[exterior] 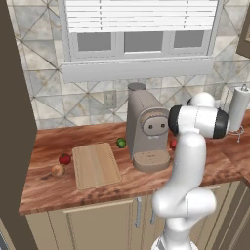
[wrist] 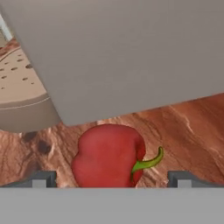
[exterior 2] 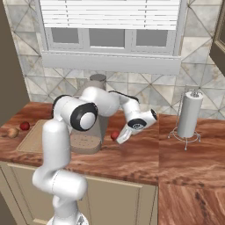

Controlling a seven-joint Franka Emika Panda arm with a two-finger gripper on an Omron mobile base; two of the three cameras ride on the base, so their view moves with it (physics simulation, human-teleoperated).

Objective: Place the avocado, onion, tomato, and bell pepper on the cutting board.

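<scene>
The pincer (exterior 2: 117, 137) is low over the reddish wood worktop (exterior 2: 145, 154), just to the right of the beige coffee machine (exterior: 146, 129), and its two dark fingertips (wrist: 40, 178) stand wide apart, so it is open and grips nothing. In the hand view the red bell pepper (wrist: 109, 155) lies on the worktop between the two tips, with its curved green stem pointing to the right side of that view; whether the tips touch it, I cannot tell. In the right base view the pepper shows as a small red ball just beside the pincer, near the round drip tray of the machine.

The cutting board (exterior: 95, 165) lies flat on the worktop, left of the coffee machine, and nothing is on it. The avocado (exterior: 121, 142) sits between the board's far right corner and the machine, near both. The tomato (exterior: 64, 158) is just beside the left edge of the board, and the onion (exterior: 57, 170) is close in front of the tomato, a little more to the left. A paper towel roll (exterior 2: 191, 115) on a wire holder stands upright at the right, well apart from the pincer.
</scene>
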